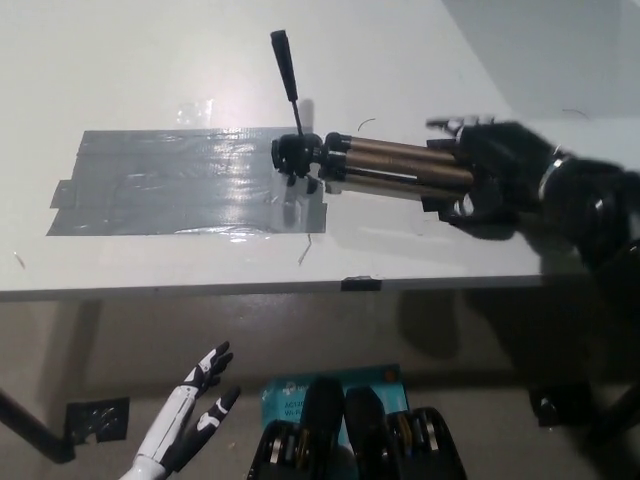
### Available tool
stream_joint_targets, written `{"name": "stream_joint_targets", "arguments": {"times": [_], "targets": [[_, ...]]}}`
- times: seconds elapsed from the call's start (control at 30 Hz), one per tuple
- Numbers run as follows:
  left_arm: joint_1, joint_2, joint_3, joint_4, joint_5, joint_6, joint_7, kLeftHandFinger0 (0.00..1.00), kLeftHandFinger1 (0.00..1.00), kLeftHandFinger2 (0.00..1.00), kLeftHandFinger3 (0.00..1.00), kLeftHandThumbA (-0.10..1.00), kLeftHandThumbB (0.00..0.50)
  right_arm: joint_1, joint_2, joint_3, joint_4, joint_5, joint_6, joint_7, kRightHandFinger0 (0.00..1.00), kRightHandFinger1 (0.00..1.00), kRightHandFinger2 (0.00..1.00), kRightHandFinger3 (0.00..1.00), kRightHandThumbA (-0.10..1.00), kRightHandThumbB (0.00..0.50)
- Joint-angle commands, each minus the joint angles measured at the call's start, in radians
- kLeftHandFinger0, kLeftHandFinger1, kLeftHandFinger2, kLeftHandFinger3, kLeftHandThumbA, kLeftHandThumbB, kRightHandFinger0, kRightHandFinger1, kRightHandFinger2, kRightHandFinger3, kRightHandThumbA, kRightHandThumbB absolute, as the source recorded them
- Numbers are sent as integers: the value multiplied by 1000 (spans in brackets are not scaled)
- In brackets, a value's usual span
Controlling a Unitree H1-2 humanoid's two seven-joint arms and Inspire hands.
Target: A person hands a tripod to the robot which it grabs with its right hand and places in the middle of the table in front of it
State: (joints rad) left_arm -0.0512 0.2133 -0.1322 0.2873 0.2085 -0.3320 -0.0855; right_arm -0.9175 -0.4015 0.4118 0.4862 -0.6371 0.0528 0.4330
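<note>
Tripod (385, 167): I count one, its head at the tape patch's (180, 180) right edge.
My right hand (495, 180) is letting go of its legs; left hand (195, 405) hangs below, fingers apart.

The table (120, 60) is plain white. On it a patch of tape (180, 182) is glossy grey, laid in strips with pale glare across the middle. The tripod (385, 165) has bronze-brown legs with a dull metallic sheen, and a black head and a black handle. The right hand (490, 180) is black, with small white marks at its lower edge. The left hand (190, 415) is white with black fingertips. The floor (100, 340) is dull grey-beige, with a teal sheet (290, 392) bearing white print.
</note>
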Motion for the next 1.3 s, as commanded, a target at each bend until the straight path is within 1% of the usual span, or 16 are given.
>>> {"name": "stream_joint_targets", "arguments": {"times": [0.0,0.03,0.13,0.2,0.4,0.47,0.57,0.67,0.7,0.77,0.8,0.9,1.03,1.1,1.17,1.27], "targets": [[-13,15,-7,-17,-9,-20,-24,1000,1000,1000,1000,905,229,-150,-74,-151,-200,234,84,169,1000,1000,1000,1000,922,500],[-16,14,-7,-15,-9,-21,-23,1000,1000,1000,1000,904,231,-163,-74,-190,-236,276,99,170,1000,1000,1000,1000,886,500],[-21,14,-6,-12,-7,-24,-19,1000,1000,1000,1000,904,232,-194,-74,-294,-340,383,137,167,1000,1000,1000,1000,922,500],[-22,15,-4,-15,-10,-20,-20,1000,1000,1000,1000,903,235,-217,-66,-377,-429,457,200,154,1000,1000,1000,1000,880,500],[-31,16,-1,-13,-14,-19,-22,1000,1000,1000,1000,903,240,-207,-46,-509,-637,516,249,72,1000,1000,1000,1000,909,500],[-31,15,0,-8,-13,-26,-19,1000,1000,1000,1000,910,250,-115,-16,-541,-805,571,242,51,1000,1000,1000,1000,932,486],[-36,13,0,-6,-15,-28,-19,1000,1000,1000,1000,911,246,31,25,-535,-1054,591,311,45,1000,1000,1000,1000,911,486],[-38,16,2,-6,-7,-17,-14,1000,1000,1000,1000,935,255,184,76,-494,-1233,610,297,22,1000,1000,1000,1000,894,452],[-36,17,3,-7,-8,-16,-14,1000,1000,1000,1000,936,255,246,110,-479,-1278,627,287,3,1000,1000,1000,1000,853,428],[-36,17,5,-2,-12,-22,-14,1000,1000,1000,1000,929,245,383,157,-436,-1343,610,247,-19,1000,1000,1000,1000,905,405],[-29,16,4,-3,-13,-19,-15,1000,1000,1000,1000,928,248,491,194,-406,-1348,589,179,-41,1000,1000,1000,1000,867,366],[-27,12,1,2,-12,-15,-16,1000,1000,1000,1000,926,249,655,263,-374,-1329,564,138,-60,1000,1000,1000,1000,893,375],[-6,12,3,5,-5,-29,-4,1000,1000,1000,1000,933,243,817,326,-356,-1146,519,-14,-88,1000,1000,1000,1000,938,315],[2,13,1,12,-7,-42,-6,1000,1000,1000,1000,931,243,875,366,-380,-982,504,-89,-120,1000,1000,1000,1000,877,289],[5,12,-2,9,0,-38,-4,1000,1000,1000,1000,948,251,890,384,-396,-881,487,-141,-147,1000,1000,1000,1000,846,230],[17,3,-3,3,1,-32,0,1000,1000,1000,1000,942,259,896,431,-435,-687,535,-159,-166,1000,1000,1000,1000,851,232]]}}
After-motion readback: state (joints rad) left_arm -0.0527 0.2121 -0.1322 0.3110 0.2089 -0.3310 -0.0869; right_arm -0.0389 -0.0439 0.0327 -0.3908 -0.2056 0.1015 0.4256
